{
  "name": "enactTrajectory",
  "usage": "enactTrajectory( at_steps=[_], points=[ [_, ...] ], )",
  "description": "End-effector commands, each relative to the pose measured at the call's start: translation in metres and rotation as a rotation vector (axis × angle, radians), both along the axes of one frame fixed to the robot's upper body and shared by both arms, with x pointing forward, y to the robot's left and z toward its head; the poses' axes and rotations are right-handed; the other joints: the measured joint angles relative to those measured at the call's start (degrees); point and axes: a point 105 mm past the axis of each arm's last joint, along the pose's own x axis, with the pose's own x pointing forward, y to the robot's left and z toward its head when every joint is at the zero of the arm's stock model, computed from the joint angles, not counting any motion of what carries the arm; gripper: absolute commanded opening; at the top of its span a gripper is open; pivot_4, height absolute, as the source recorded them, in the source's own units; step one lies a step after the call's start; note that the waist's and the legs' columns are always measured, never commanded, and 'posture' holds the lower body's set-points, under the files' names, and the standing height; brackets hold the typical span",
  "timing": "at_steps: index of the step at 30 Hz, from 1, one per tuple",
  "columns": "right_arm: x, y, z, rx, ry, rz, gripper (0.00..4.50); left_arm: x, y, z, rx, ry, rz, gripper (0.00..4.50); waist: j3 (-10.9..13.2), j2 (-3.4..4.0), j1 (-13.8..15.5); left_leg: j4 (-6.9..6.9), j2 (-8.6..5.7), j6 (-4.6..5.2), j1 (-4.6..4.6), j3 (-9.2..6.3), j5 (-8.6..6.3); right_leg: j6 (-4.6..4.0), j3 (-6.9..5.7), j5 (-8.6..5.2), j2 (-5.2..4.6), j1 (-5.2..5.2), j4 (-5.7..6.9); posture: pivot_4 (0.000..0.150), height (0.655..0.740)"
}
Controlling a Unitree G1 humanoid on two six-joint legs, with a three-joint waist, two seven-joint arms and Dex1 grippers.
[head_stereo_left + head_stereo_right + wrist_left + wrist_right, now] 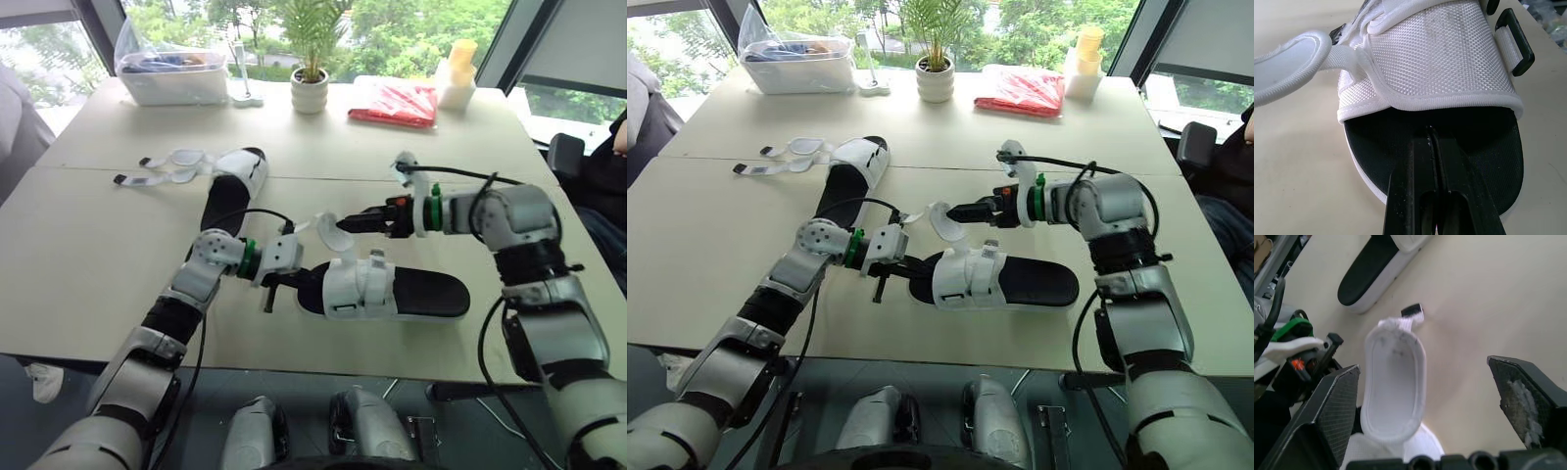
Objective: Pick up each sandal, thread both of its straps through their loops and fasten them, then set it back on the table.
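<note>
At the toe of the near sandal [428, 291], my left claw [1431, 133] is closed, its two black fingers pressed side by side with only a slit between them. They lie over the black footbed, and their tips end right at the hem of the white upper [1440, 54], so I cannot tell whether they reach under it. My right claw [345, 224] gapes wide. The sandal's loose strap flap [1395, 382] stands up between its fingers, close to one and well apart from the other; whether it touches the near one I cannot tell. A black tab [1411, 310] shows just past the flap's far end. A black buckle [1515, 44] sits at the side of the upper.

The sandal lies sole-down at the front of the table [88, 255], toe toward my left arm and heel toward my right. The second sandal [230, 191] lies farther back on my left, its straps [171, 166] splayed open flat on the tabletop; in my right wrist view its upper end is cut off.

The table is pale beige, two tops joined along a seam. At its far edge stand a clear plastic box [171, 78] with a bag over it, a potted plant [312, 88], a red packet [394, 103] and a yellow-and-white stack [458, 73] I cannot identify. Windows behind show green trees. A person's dark sleeve [609, 166] is cut off at the right edge.
</note>
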Motion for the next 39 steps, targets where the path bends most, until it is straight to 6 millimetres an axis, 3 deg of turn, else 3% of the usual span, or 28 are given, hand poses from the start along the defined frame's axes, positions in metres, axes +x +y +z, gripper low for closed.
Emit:
enactTrajectory(
  at_steps=[1,6,11,14,18,21,29,33,39],
  points=[
    [0.002,0.015,0.005,0.025,-0.004,0.083,4.44,-0.006,0.007,-0.018,0.064,0.055,0.019,0.00,0.0,0.00,0.1,0.00,0.00,0.00,-0.01,0.00,0.00,0.00,0.00,0.00,0.00,0.00,0.00,0.150,0.7278],
    [0.001,0.033,-0.004,0.016,0.034,0.149,4.44,-0.007,0.008,-0.018,0.064,0.056,0.033,0.00,0.0,0.01,0.1,0.00,0.00,0.00,-0.05,0.00,0.00,0.00,0.00,0.00,0.00,-0.03,0.00,0.150,0.7278],
    [0.002,0.034,-0.012,-0.028,0.035,0.160,4.44,-0.007,0.010,-0.019,0.065,0.057,0.043,0.00,0.0,0.01,-0.5,0.00,0.00,-0.01,-0.04,-0.01,0.01,0.00,0.00,0.00,-0.01,-0.04,0.03,0.150,0.7278],
    [0.009,0.031,-0.006,0.003,0.025,0.111,3.64,-0.008,0.010,-0.020,0.065,0.057,0.044,0.00,0.0,0.01,-0.9,0.01,0.00,-0.01,-0.04,-0.01,0.01,0.00,0.00,0.00,-0.02,-0.04,0.04,0.150,0.7278],
    [0.029,0.012,0.007,0.082,0.028,-0.077,1.62,-0.008,0.008,-0.021,0.063,0.059,0.043,0.00,0.0,0.02,-1.0,0.05,0.00,-0.02,-0.03,0.00,0.01,0.00,0.00,0.00,-0.05,-0.03,0.12,0.150,0.7278],
    [0.029,-0.005,0.010,0.147,0.087,-0.140,0.13,-0.007,0.006,-0.022,0.061,0.060,0.039,0.00,0.0,0.02,-0.9,0.06,0.00,-0.02,-0.03,-0.01,0.01,0.00,0.00,0.00,-0.06,-0.02,0.12,0.150,0.7278],
    [0.024,-0.024,0.006,0.126,0.092,-0.193,0.05,-0.003,0.004,-0.018,0.062,0.053,0.028,0.00,0.0,0.05,-0.8,0.05,0.00,-0.03,-0.03,0.00,0.02,0.00,0.01,0.00,-0.07,-0.02,0.13,0.150,0.7278],
    [0.033,-0.040,0.004,0.120,0.052,-0.322,0.05,-0.002,0.004,-0.018,0.066,0.050,0.022,0.00,0.0,0.05,-0.8,0.06,-0.01,-0.03,-0.04,-0.01,0.02,0.00,0.01,0.00,-0.08,-0.02,0.12,0.150,0.7278],
    [0.044,-0.045,0.004,0.228,0.074,-0.446,0.05,-0.002,0.004,-0.018,0.067,0.048,0.016,0.00,0.0,0.08,-1.0,0.06,-0.01,-0.04,-0.03,0.00,0.02,0.01,0.01,0.00,-0.08,-0.03,0.14,0.150,0.7278]
  ],
)
